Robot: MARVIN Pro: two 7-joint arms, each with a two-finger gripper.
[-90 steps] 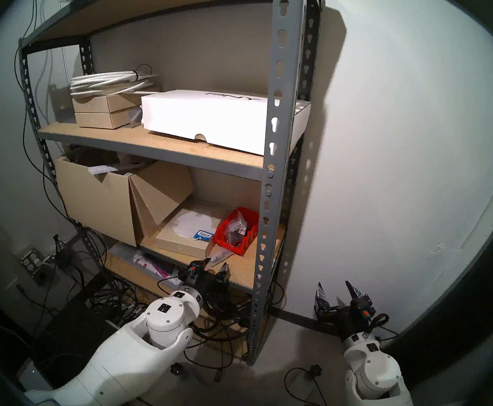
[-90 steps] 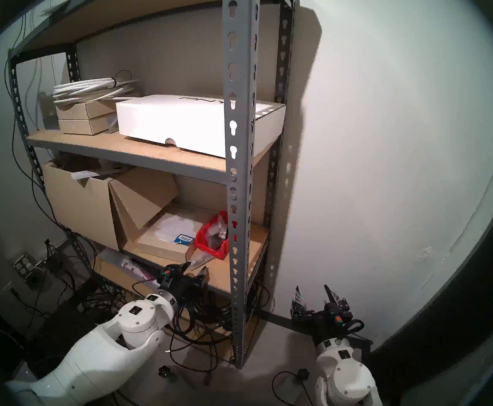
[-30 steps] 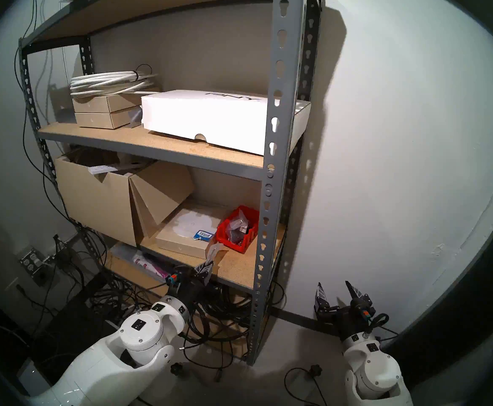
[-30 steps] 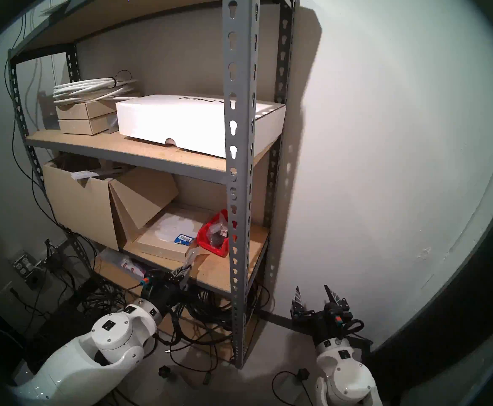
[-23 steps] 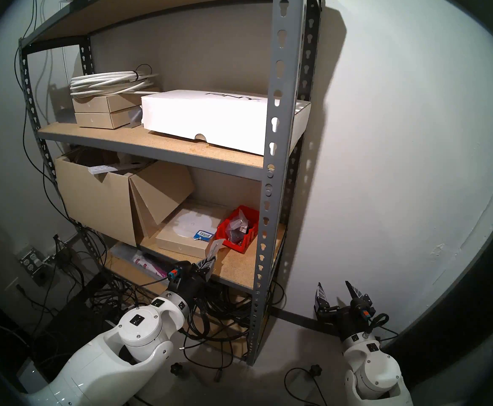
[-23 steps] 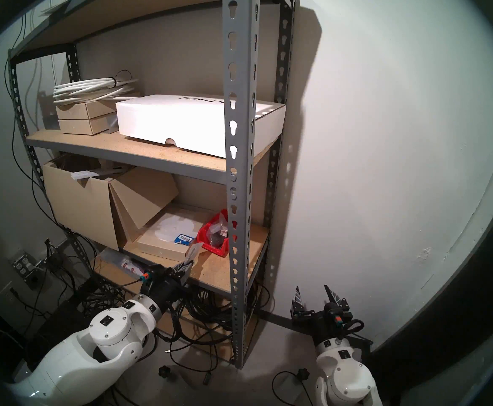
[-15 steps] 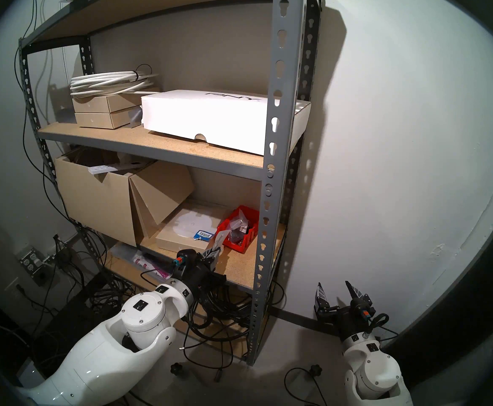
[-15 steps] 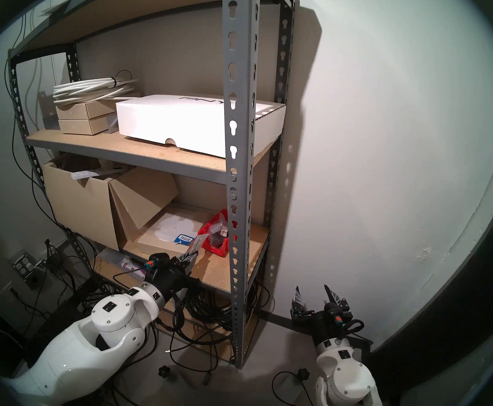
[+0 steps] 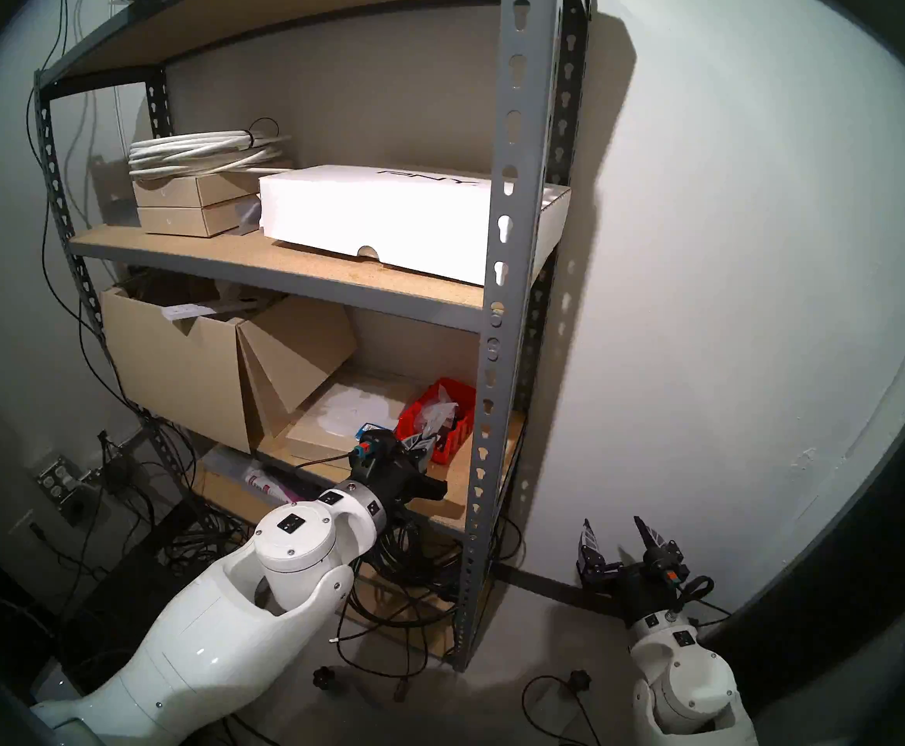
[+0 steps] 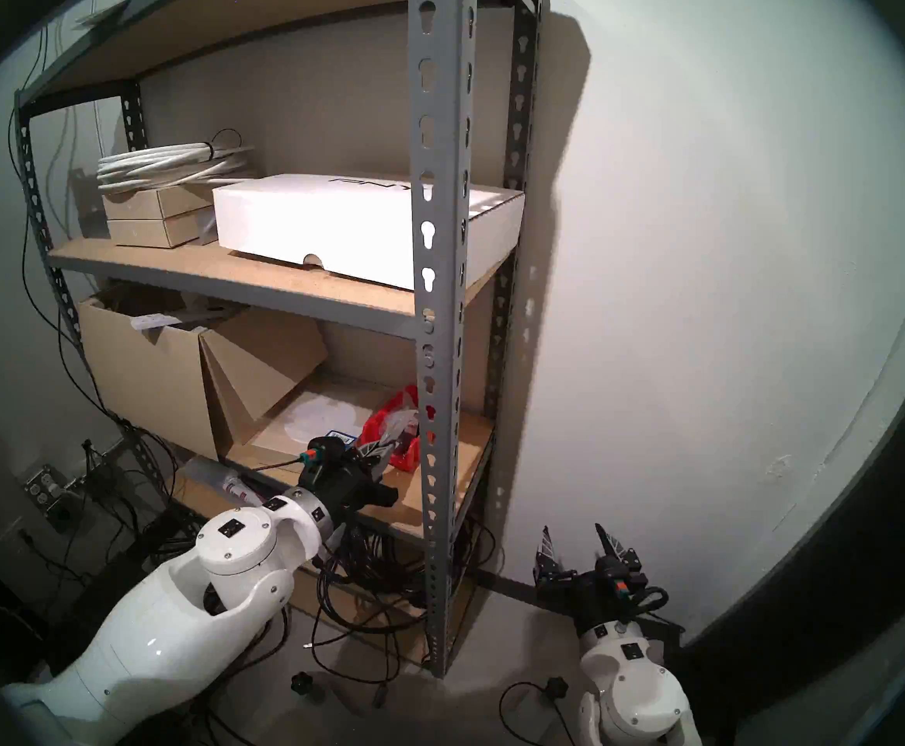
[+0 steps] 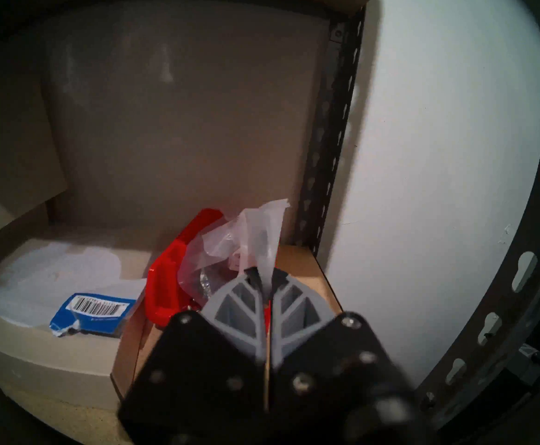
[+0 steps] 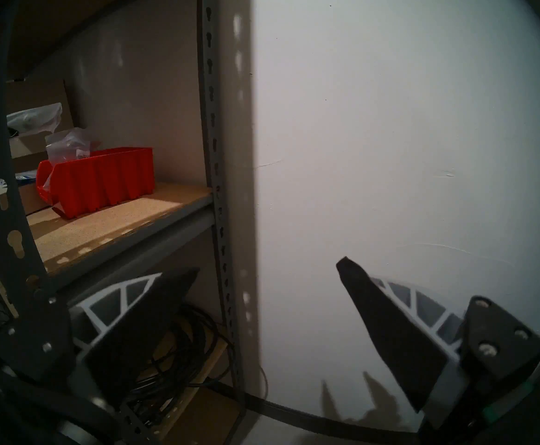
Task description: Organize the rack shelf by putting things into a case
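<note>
A small clear plastic bag (image 11: 262, 229) hangs pinched at one corner between the fingers of my left gripper (image 11: 265, 295), which is shut on it. The gripper (image 9: 419, 444) holds the bag (image 9: 438, 412) at the near end of the red bin (image 9: 458, 439), partly over its opening. Another clear bag of small metal parts (image 11: 206, 275) lies inside the bin (image 11: 162, 283). The bin stands on the tan rack shelf (image 9: 439, 486), close to the front right upright. My right gripper (image 9: 622, 540) is open and empty, low beside the rack, near the wall.
A flat tan box (image 9: 326, 432) with a blue barcode label (image 11: 93, 309) lies left of the bin. A large open cardboard box (image 9: 176, 373) fills the shelf's left. The grey upright (image 9: 485, 438) stands right of the bin. Black cables (image 9: 412, 572) pile on the shelf below.
My left gripper, shut on the bag, rose from the shelf's front edge and moved in and right to the red bin. The right arm stayed still.
</note>
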